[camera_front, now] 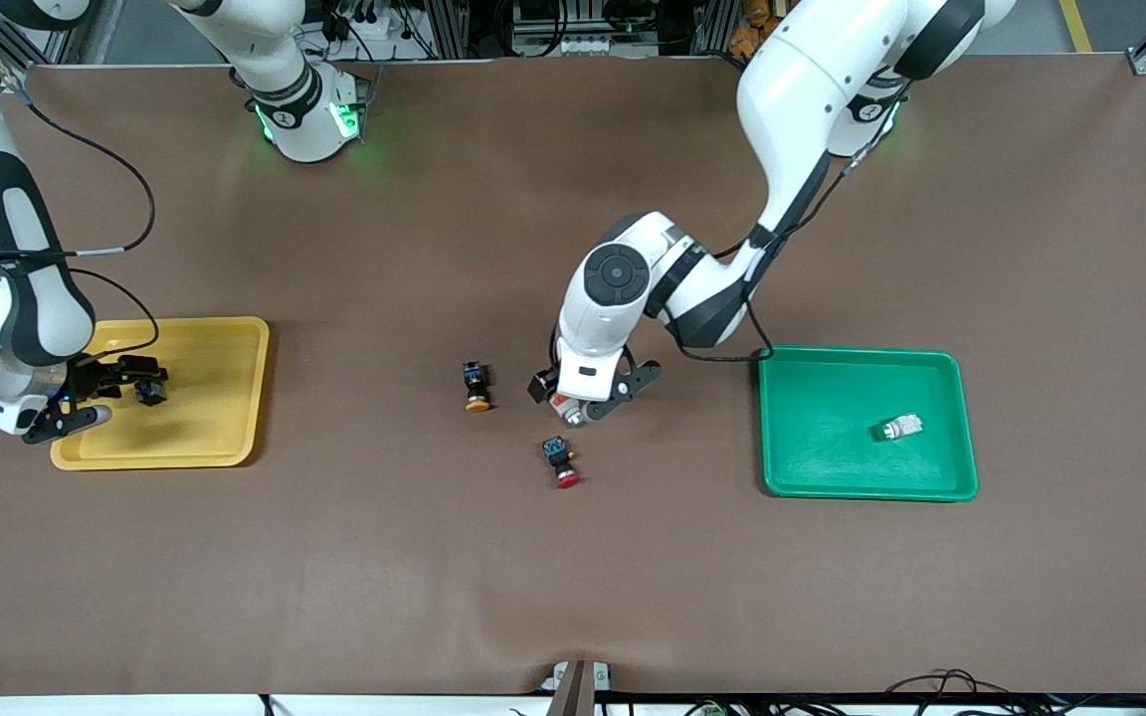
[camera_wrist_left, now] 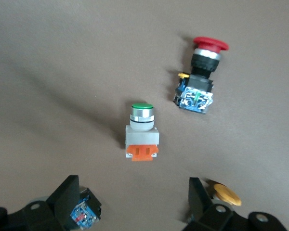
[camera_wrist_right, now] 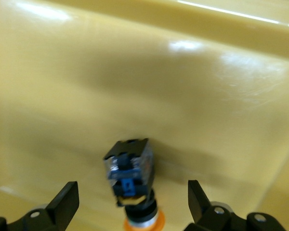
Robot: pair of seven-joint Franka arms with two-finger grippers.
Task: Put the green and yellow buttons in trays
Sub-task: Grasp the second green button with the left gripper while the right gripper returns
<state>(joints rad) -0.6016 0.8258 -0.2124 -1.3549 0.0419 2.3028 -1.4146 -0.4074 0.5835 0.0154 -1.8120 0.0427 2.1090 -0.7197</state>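
Observation:
My right gripper [camera_front: 113,395] is open low over the yellow tray [camera_front: 205,398]. A black-and-blue button with an orange-yellow cap [camera_front: 150,390] sits in that tray. In the right wrist view the gripper [camera_wrist_right: 131,188] has this button [camera_wrist_right: 130,168] between its spread fingers, which do not touch it. My left gripper [camera_front: 588,395] is open over a grey button with an orange block [camera_front: 564,406]. In the left wrist view the gripper [camera_wrist_left: 133,185] is just short of this green-capped button [camera_wrist_left: 142,134]. A second yellow-capped button [camera_front: 476,386] lies on the table beside it. A white button [camera_front: 898,428] lies in the green tray [camera_front: 812,443].
A black switch with a red cap [camera_front: 563,463] lies on the table nearer the front camera than the left gripper; it also shows in the left wrist view [camera_wrist_left: 201,76]. A blue switch body [camera_wrist_left: 84,214] shows beside one left finger, its cap hidden.

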